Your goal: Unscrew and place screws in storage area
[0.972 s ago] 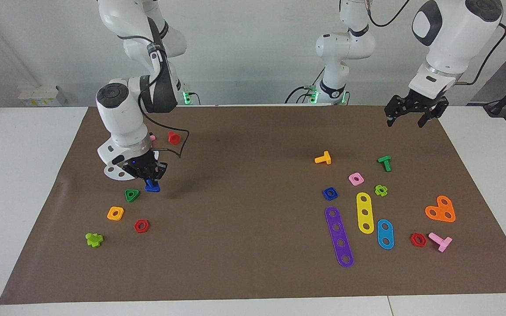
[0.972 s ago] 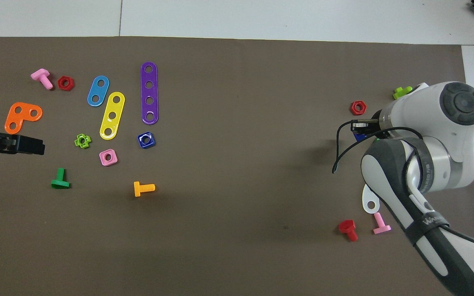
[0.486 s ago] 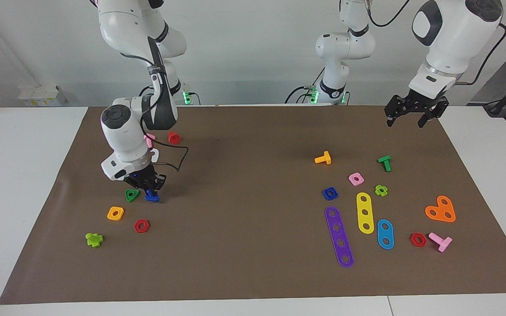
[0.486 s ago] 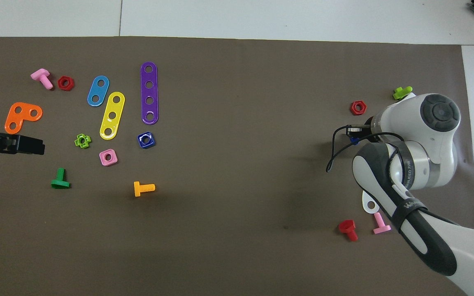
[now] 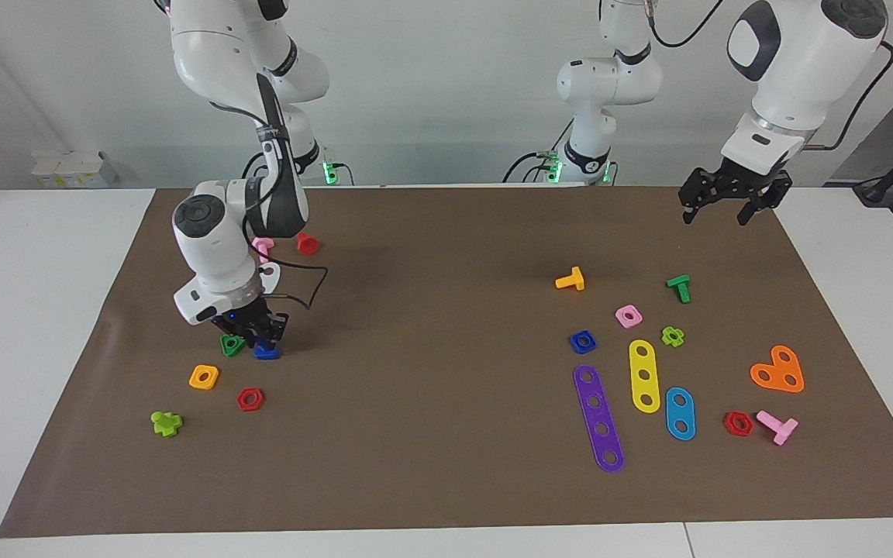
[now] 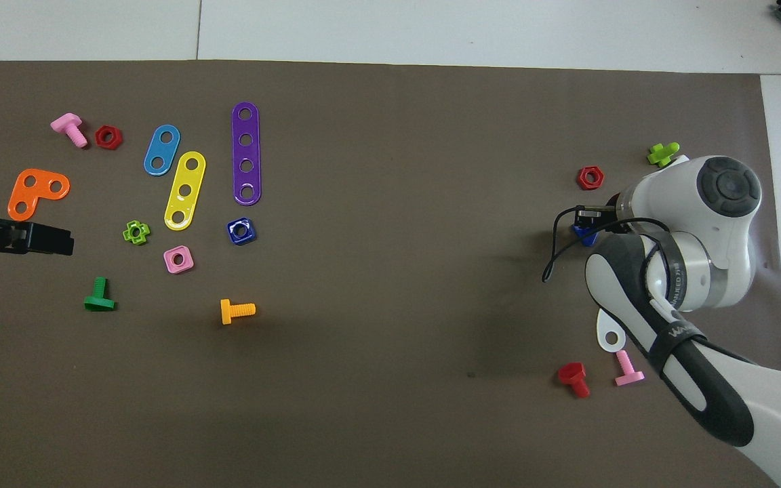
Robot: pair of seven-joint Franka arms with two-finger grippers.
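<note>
Right gripper has come down over the last second, blue screw now touching the worktop beside green nut in storage area, and release is under way; left gripper waits, spread wide.

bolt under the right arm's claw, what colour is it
Blue. The bolt shows best in the facing view, on the mat beside a green triangular nut.

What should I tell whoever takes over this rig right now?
Right gripper: low on the mat, fingers around the small blue plastic triangular-head bolt, which sits at mat level beside the green triangular nut, in the storage stretch at the right arm's end.
Left gripper: waiting, raised over the mat's corner, fingers open.
Done: bolt brought down.
Left: finish opening, retract.
</note>
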